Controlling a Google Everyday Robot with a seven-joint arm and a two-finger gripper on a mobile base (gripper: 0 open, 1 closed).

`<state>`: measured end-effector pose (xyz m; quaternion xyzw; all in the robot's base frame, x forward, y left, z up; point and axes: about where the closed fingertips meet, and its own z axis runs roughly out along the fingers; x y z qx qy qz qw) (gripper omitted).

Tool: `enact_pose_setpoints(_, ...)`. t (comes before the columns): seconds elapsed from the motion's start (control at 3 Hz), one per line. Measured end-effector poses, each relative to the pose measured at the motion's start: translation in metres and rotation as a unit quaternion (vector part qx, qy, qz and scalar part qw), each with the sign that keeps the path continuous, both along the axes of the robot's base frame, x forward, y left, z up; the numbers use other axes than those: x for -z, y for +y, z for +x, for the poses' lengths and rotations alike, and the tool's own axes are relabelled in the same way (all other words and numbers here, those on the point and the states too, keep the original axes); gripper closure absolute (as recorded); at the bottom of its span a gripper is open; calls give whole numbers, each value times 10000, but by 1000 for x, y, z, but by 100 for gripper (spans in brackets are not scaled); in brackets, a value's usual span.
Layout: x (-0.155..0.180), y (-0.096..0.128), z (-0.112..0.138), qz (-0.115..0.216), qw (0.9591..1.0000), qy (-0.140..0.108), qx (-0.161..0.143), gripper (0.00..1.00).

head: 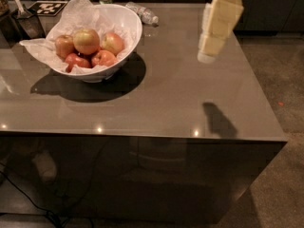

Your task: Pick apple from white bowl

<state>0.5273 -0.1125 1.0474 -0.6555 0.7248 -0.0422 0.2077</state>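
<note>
Our worry here: the apple (pixel 86 41) sits packed among smaller red ones (pixel 103 58) in the white bowl (pixel 124 51), well off to the left of the gripper (pixel 207 55). A sloppy reach could clip the bowl or grab a neighbour. The gripper hangs above the table (pixel 166 103), tilted tip-down. Released or clenched, we can't tell.

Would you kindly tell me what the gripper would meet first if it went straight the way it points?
Pointing down above the tabletop, the gripper would probably meet that bare surface first, near its shadow, though depth is unclear. The white bowl stands well off to one side.
</note>
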Motion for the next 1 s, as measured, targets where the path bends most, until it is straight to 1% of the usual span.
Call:
enact_pose_setpoints(0.33,-10,8,4,90,9998,-173,-50,0)
enact_pose_setpoints(0.67,-14,10,6,126,9996,-256,-61,0)
enact_pose_setpoints(1.0,-17,39,26,249,9986,-340,-333,0)
